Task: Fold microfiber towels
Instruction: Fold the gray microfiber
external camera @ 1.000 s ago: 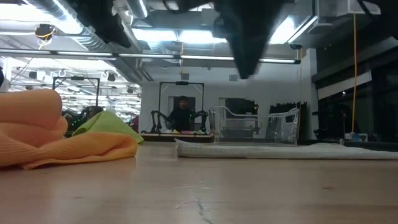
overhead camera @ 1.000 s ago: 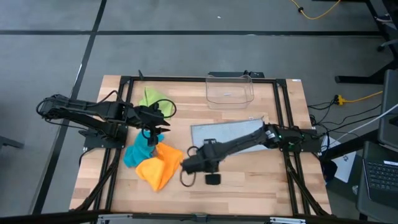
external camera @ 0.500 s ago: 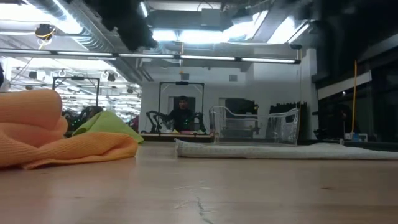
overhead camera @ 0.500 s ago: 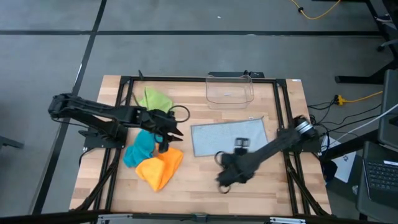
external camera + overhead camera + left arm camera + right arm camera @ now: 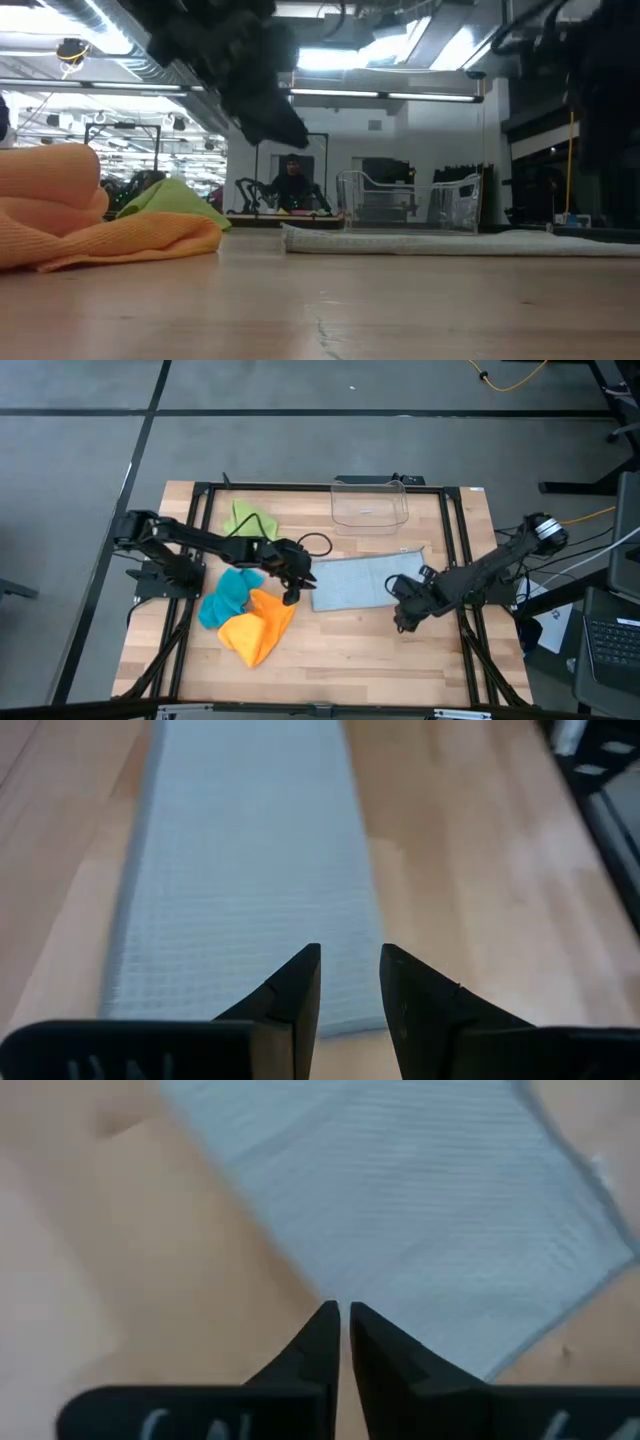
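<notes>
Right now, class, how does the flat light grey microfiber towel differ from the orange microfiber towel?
The light grey microfiber towel lies flat as a neat strip; the orange microfiber towel sits bunched in a lump. The grey one lies apart at mid-table; the orange one touches the teal towel. Both are soft cloths on the wooden table.

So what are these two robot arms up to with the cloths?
They are folding towels. The light grey towel lies flat mid-table as a long strip. The left gripper hovers at one short end, jaws slightly apart; the right gripper is at the opposite end, jaws nearly closed, holding nothing. Green, teal and orange towels wait bunched.
</notes>
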`<action>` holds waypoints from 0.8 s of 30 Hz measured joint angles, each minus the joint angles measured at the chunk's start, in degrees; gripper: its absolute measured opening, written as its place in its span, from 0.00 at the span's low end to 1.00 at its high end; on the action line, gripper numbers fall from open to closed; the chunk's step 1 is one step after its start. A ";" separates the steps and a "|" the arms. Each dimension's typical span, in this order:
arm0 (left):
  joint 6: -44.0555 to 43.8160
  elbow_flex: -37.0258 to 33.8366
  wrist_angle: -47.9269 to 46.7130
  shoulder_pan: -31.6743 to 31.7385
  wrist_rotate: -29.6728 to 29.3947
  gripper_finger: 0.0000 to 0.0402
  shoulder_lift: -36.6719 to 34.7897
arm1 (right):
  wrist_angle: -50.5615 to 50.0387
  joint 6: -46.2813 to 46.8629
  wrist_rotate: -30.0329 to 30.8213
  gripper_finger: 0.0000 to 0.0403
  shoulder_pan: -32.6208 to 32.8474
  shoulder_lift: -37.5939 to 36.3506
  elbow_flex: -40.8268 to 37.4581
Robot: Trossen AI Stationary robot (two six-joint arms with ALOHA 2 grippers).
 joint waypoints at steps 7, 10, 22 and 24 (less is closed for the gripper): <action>-1.55 2.50 1.44 1.11 -0.65 0.25 8.35 | 6.21 5.30 1.02 0.04 -6.70 -0.25 -9.16; -2.61 4.57 2.28 0.45 -1.25 0.25 12.83 | 12.42 5.18 -0.60 0.02 -9.14 0.44 -12.47; -7.65 10.41 -1.70 -4.83 -1.92 0.25 22.19 | 18.78 0.23 -0.86 0.02 -17.34 2.03 -15.26; -8.90 11.22 -1.61 -6.03 -2.27 0.25 22.82 | 20.91 -2.66 -0.95 0.02 -18.87 2.72 -15.26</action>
